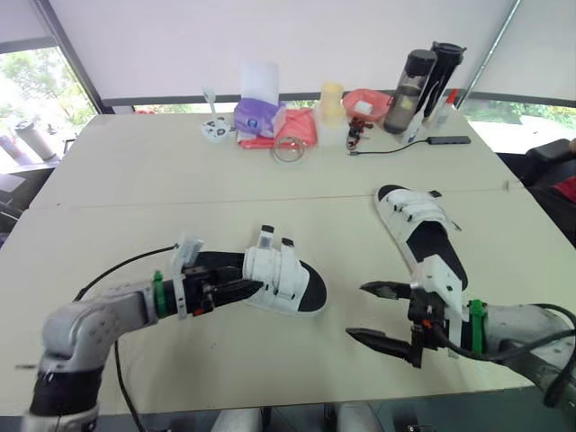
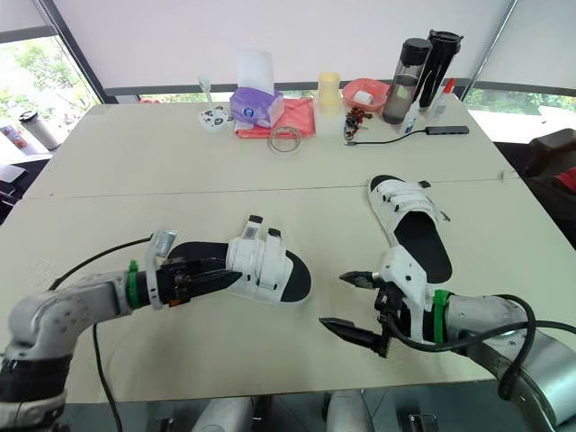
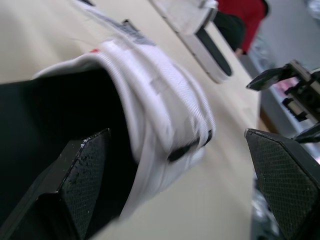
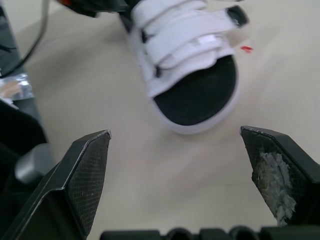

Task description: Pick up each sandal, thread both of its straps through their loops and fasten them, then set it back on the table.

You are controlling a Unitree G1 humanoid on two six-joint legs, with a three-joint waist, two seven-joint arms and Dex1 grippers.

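White-strapped sandal [image 1: 286,281] lies on the table [image 1: 270,193], long axis crosswise, heel toward the left gripper [image 1: 250,290], nearer and spread wide there; the right gripper [image 1: 356,310], spread too, hangs off its toe.

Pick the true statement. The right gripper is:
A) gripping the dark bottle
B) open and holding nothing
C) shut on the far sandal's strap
B: the right gripper has its fingers spread wide over the bare table, apart from the nearer sandal.
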